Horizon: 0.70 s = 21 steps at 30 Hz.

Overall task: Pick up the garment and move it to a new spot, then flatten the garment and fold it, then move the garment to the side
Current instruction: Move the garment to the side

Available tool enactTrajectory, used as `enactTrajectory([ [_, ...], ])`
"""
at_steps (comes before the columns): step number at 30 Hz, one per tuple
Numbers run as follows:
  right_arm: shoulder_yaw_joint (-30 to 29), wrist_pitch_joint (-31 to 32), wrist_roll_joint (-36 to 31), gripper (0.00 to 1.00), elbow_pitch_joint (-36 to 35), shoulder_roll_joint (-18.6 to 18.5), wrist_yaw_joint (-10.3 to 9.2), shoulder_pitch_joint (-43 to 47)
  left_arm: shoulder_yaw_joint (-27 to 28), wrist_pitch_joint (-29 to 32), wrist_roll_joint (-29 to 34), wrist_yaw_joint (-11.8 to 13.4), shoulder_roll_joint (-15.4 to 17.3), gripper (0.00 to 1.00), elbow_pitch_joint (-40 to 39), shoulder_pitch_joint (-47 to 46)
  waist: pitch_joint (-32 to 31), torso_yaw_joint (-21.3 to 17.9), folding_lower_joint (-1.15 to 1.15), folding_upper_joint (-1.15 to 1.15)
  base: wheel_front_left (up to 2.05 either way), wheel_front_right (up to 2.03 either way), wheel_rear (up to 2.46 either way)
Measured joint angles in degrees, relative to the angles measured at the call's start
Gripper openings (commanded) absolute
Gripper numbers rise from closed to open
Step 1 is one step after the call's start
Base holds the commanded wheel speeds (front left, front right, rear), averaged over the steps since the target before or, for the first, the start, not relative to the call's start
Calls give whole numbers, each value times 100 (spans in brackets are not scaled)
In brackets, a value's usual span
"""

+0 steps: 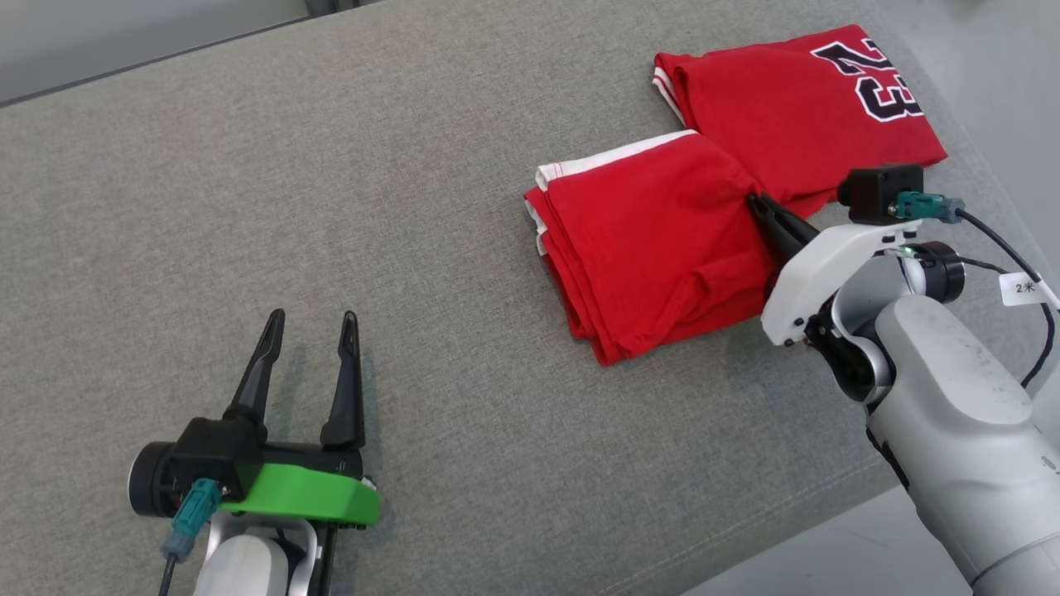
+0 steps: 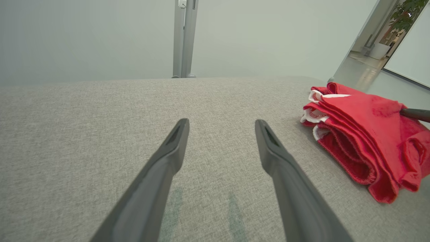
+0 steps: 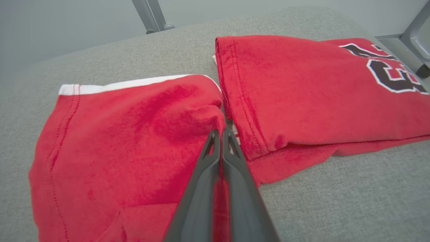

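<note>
**A:** So, where is the garment lying?

**B:** It is lying on the grey table, toward two o'clock in the head view, near the far right corner. It is red with white trim and is one of two folded garments. A thick folded stack is lying nearer the centre. A second, flatter garment is lying at the stack's one o'clock, showing a black number outlined in white.

**A:** And what is the right pincer doing?

**B:** Its two dark fingers are pressing together, fully closed. It is reaching in from four o'clock, and its tips are touching the garment at the edge where the stack is meeting the flatter garment. Whether any cloth is being pinched between them, I cannot tell.

**A:** What about the left pincer?

**B:** It is sitting over bare table at seven o'clock in the head view, well apart from the garment. Its fingers are pointing toward twelve and standing wide apart, with nothing between them. In its own wrist view the garment is showing at three o'clock, its layered edges facing the camera. A grey metal post is standing beyond the table at twelve.
</note>
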Motion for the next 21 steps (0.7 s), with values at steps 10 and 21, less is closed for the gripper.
enactTrajectory([
  [10, -41, 96, -357, 0, -8, -259, 0, -371, -41, 9, -70, 58, -31, 100, 15, 25, -216, 91, 0, 0, 0, 0, 0],
  [21, -570, 300, -843, 0, 804, -667, 0, -1163, -86, 8, -94, 82, -49, 100, -41, 27, -236, 412, 0, 0, 0, 0, 0],
])
